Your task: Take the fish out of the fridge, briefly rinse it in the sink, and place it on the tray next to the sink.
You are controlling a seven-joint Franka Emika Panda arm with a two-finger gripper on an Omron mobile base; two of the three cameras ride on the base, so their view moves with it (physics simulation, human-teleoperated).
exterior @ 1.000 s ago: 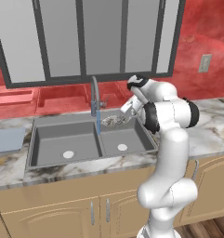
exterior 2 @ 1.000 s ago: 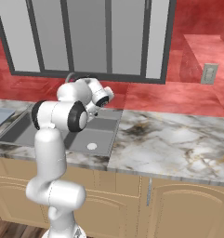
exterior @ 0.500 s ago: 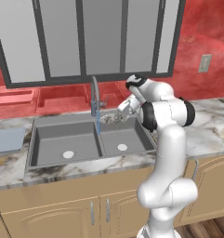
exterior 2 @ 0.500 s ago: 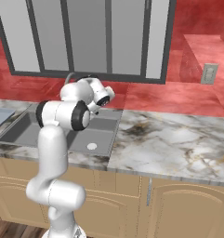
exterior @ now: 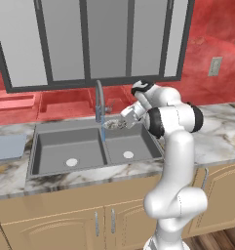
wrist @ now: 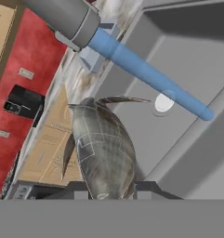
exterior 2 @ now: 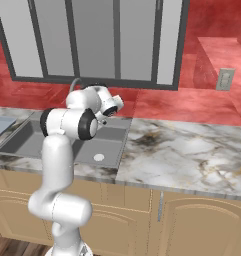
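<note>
Glossy white rounded arm (exterior: 173, 146), dark joint bands, small claw (exterior: 120, 123).

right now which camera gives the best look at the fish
The hand view: the fish is close up, held in the gripper beside the water stream. In the left base view it is tiny.

One fish (wrist: 104, 148). One two-basin sink (exterior: 60, 146) with one faucet (exterior: 99, 95) and two round drains. One tray (exterior: 7, 146).
</note>
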